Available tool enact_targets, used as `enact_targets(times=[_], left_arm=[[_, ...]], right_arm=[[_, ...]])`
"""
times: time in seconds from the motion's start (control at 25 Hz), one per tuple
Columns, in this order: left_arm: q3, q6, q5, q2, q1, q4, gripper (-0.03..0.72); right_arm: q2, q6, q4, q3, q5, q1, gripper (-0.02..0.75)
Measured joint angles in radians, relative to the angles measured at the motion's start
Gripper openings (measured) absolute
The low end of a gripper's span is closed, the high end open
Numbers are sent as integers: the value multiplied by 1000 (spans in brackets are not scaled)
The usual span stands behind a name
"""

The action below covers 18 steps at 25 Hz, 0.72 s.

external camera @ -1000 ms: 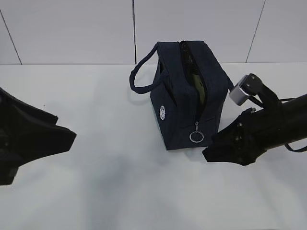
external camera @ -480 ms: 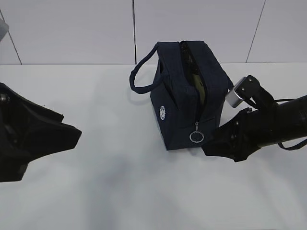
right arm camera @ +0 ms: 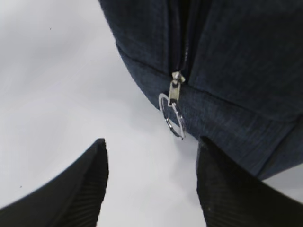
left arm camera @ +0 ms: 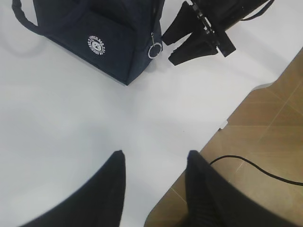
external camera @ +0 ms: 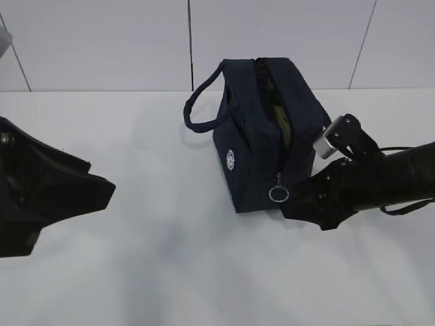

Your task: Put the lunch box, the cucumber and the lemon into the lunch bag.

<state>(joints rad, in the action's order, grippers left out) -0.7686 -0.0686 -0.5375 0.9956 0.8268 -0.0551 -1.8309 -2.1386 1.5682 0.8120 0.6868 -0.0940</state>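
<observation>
The dark navy lunch bag (external camera: pixel 258 136) stands on the white table, its top zipper partly open. An olive-green strip (external camera: pixel 283 128) shows in the gap; I cannot tell what it is. The lunch box, cucumber and lemon are out of view. The metal ring pull (external camera: pixel 279 193) hangs at the bag's near end. My right gripper (external camera: pixel 291 207) is open, low on the table, just right of the ring pull (right arm camera: pixel 172 115), which hangs ahead of its fingertips (right arm camera: pixel 152 141) and apart from them. My left gripper (left arm camera: pixel 156 153) is open and empty, far left of the lunch bag (left arm camera: pixel 109 28).
The table's edge (left arm camera: pixel 222 125) runs diagonally under my left gripper, with wooden floor and a black cable (left arm camera: pixel 255 168) beyond. A loop handle (external camera: pixel 197 112) sticks out on the bag's left side. A pale panelled wall stands behind the table.
My right gripper has slid left toward the bag's near end and now sits close to the ring pull. The left arm shifted slightly right, then held still.
</observation>
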Motion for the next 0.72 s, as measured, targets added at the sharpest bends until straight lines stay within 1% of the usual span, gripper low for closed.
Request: enact_targets(times=[0.16, 0.36, 0.44, 0.56, 0.72], left_arm=[[0, 0, 0, 0, 0, 0, 298], [0, 0, 0, 0, 0, 0, 294], [0, 0, 0, 0, 0, 0, 290], [0, 0, 0, 0, 0, 0, 288], [0, 0, 0, 0, 0, 0, 284]], right_arm=[[-30, -62, 64, 2, 40, 0, 442], [-73, -78, 84, 2, 90, 0, 442], [-82, -91, 108, 2, 111, 0, 442], [-84, -114, 145, 2, 128, 0, 442], [-92, -129, 156, 2, 139, 0, 442]])
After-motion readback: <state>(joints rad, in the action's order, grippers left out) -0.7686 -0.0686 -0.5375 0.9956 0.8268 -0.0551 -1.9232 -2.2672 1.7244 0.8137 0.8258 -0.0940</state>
